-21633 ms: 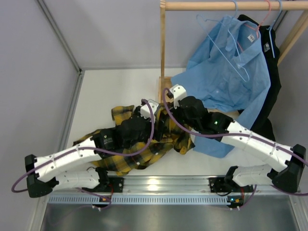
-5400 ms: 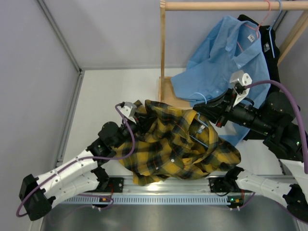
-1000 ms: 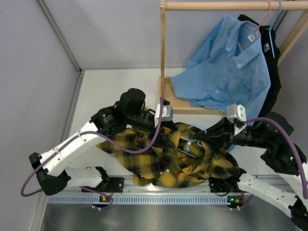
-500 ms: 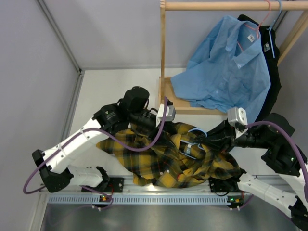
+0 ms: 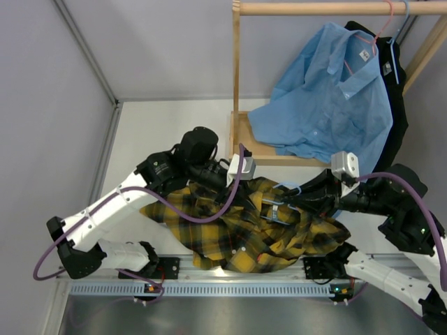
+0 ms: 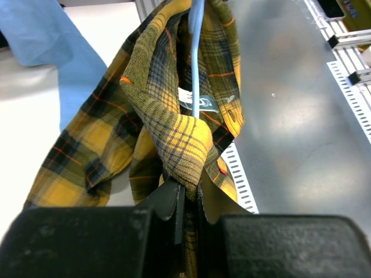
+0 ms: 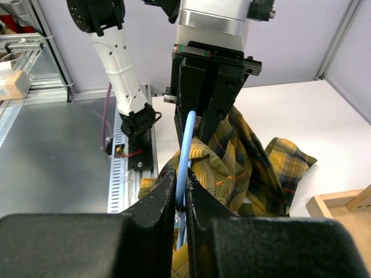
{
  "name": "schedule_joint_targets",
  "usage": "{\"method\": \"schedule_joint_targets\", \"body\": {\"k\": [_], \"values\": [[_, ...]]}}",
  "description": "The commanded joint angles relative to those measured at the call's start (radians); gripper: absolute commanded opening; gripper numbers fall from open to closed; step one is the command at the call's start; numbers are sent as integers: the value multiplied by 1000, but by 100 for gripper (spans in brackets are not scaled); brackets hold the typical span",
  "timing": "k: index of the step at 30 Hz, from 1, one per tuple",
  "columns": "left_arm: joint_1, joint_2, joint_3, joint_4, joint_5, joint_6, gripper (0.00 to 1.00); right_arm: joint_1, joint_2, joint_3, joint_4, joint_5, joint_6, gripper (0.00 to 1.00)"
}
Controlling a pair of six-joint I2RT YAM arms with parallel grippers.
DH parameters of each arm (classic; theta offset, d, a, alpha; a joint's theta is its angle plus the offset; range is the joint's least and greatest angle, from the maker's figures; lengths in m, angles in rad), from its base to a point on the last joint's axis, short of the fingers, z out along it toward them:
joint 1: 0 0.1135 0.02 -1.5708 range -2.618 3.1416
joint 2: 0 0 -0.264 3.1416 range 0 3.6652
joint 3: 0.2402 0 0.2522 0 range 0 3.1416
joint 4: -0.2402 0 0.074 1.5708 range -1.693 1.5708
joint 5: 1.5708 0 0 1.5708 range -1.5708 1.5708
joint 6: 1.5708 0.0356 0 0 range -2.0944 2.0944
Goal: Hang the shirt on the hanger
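Plaid shirt [image 5: 258, 230] is hanging in a bunch between the two arms, over the near edge of the table [image 5: 167, 132], with most of it drooping low. The pale-blue hanger [image 7: 186, 145] runs right into the neck opening. In the left wrist view its wire passes just beside the white label [image 6: 197, 103], so that's the collar area.

The left claw [image 6: 186, 194] is clenched on a thick fold of plaid next to that wire. The right claw [image 7: 180, 185] is just starting to open around the hanger wire itself.

I reckon the step in hand is getting a shoulder over the hanger arm. To do it well I'd:
- hold the hanger dead steady with the right
- draw the fold along the wire with the left, not across it
- watch that fold, since it looks doubled and might snag (just my guess)

Count:
- one plaid shirt
- one pale-blue hanger
- two claws, both busy
- one wooden rail [image 5: 314, 8]
- one light-blue shirt [image 5: 328, 98] on the rail
- one black garment [image 5: 394, 105] behind it
- one pink-red hanger [image 5: 377, 31]
- one paler hook beside that, though I can't tell what's on it
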Motion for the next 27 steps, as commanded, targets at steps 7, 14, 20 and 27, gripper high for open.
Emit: {"method": "schedule_joint_targets", "body": {"k": [7, 14, 20, 27], "values": [[7, -64, 12, 28, -68, 18, 0, -1, -38, -12, 67, 94, 41, 67], [8, -78, 13, 28, -90, 23, 0, 0, -122, 71, -149, 187, -56, 69], [8, -101, 21, 28, -25, 30, 0, -1, -213, 82, -362, 297, -85, 69], [8, -95, 32, 27, 18, 34, 0, -1, -285, 30, -424, 225, -105, 71]]}}
